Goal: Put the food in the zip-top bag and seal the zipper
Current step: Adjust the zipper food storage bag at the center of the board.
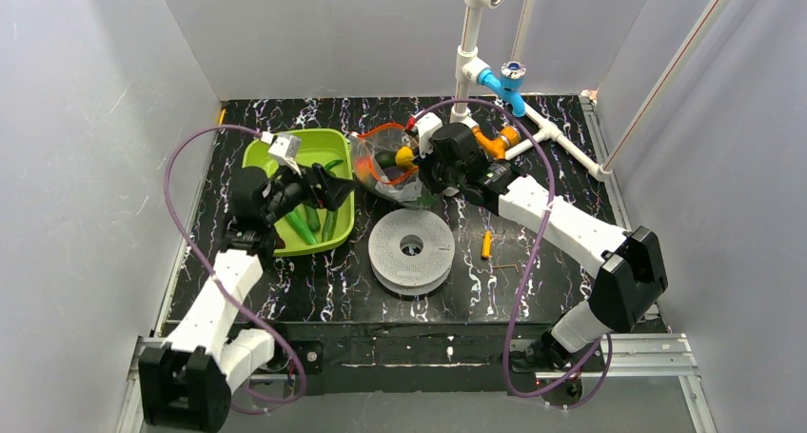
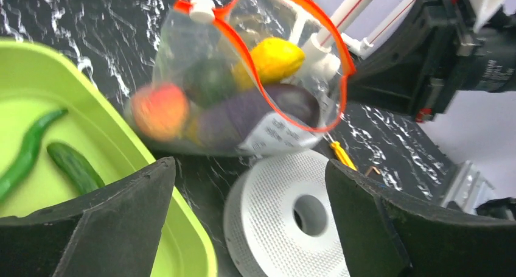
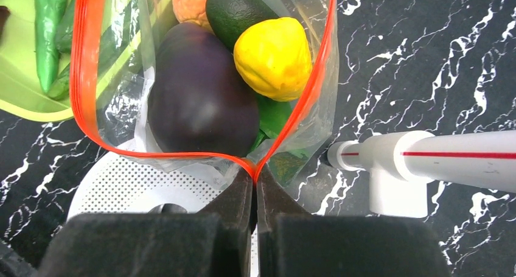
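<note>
The clear zip-top bag (image 1: 388, 167) lies behind the white disc, its mouth gaping. My right gripper (image 3: 255, 176) is shut on one end of the orange-red zipper (image 3: 82, 76). Inside the bag are a purple eggplant (image 3: 201, 94), a yellow piece (image 3: 274, 58), an orange-red fruit (image 2: 161, 109) and a dark green piece (image 3: 234, 9). My left gripper (image 2: 249, 179) hangs open and holds nothing, over the tray's right edge just left of the bag. A long green pepper (image 2: 27, 152) and a cucumber (image 2: 76, 167) lie in the green tray (image 1: 305, 147).
A white perforated disc (image 1: 411, 252) sits in front of the bag. White pipework (image 1: 561, 138) with a blue valve (image 1: 504, 81) and an orange fitting (image 1: 495, 143) stands at the back right. A small yellow-orange stick (image 1: 486, 245) lies right of the disc.
</note>
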Controlling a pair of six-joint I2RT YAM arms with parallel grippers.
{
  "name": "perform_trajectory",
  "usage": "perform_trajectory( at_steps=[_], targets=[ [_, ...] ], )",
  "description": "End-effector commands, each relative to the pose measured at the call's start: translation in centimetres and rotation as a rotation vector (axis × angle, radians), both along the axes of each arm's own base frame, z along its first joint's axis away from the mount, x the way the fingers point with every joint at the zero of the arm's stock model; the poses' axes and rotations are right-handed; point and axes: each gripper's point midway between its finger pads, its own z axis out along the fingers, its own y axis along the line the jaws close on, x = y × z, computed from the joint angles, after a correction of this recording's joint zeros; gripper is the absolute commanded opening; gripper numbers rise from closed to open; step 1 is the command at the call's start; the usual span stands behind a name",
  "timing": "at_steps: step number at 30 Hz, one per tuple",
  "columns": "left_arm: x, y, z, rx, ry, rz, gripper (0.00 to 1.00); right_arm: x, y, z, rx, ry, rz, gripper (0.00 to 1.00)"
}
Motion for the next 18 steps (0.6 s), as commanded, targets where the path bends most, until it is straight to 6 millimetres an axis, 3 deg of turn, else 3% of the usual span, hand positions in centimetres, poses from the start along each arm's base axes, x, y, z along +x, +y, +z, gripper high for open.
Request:
perform_trajectory(
  at_steps=[1,6,11,18],
  targets=[
    [4.4,-0.1,1.4,0.074,-0.226,-0.096,0.9,-0.3,0.7,4.2,0.102,-0.024,0.016,0.01],
    [7.0,-0.8,1.8,-0.045,-0.312,-0.33,0.84,-0.4,0.6,4.2,0.105,-0.012,0.021,0.01],
    [9.0,0.0,0.6,-0.026,-0.358,-0.413,0.84,-0.7,0.5,4.9,0.106,-0.008,0.032,0.01],
    [10.3,-0.4,0.9,-0.094,-0.393,-0.471,0.81,-0.4,0.3,5.4,0.083,-0.016,0.03,0.01]
  ],
)
